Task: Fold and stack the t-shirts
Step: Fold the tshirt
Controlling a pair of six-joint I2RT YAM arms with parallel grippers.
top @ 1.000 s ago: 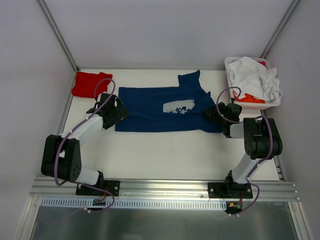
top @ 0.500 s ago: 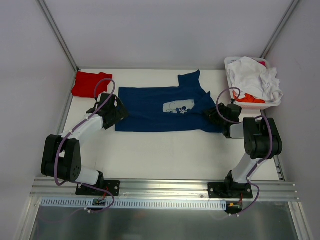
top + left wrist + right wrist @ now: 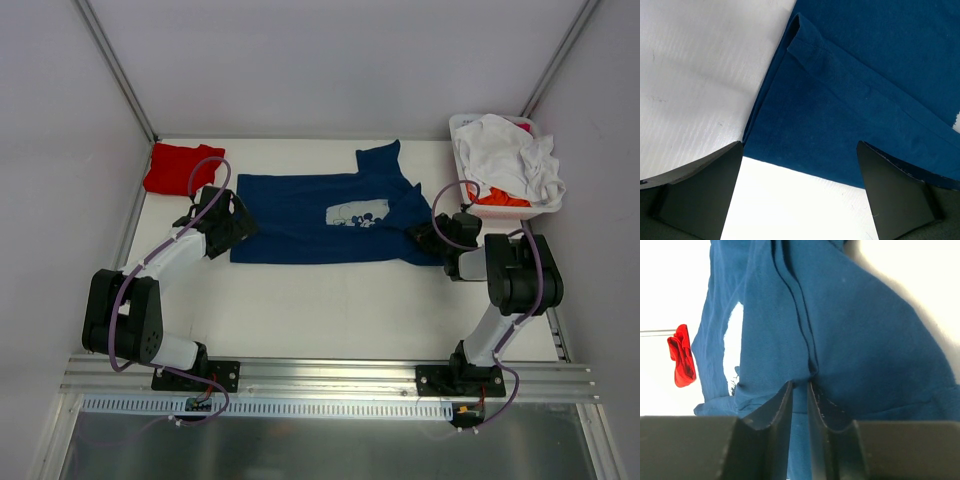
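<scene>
The navy blue t-shirt (image 3: 320, 215) lies spread flat in the middle of the table (image 3: 330, 300), with its pale print (image 3: 357, 213) facing up and one sleeve pointing to the far side. The red t-shirt (image 3: 180, 168) lies folded at the far left corner. A white t-shirt (image 3: 505, 158) and an orange one (image 3: 497, 198) are heaped in the basket (image 3: 458, 125) at the far right.

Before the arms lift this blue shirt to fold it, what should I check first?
1. Right hand gripping the navy t-shirt: ok, a ridge of cloth is pinched in it.
2. Left hand gripping: not ok, it is open over the shirt's corner and holds nothing.
3. Shirt spread flat: ok, creased only near the right hand and at the left end.
4. Red t-shirt clear of the fold: ok, it lies apart at the far left corner.
5. How many cloth layers the right hand holds: cannot tell.
</scene>
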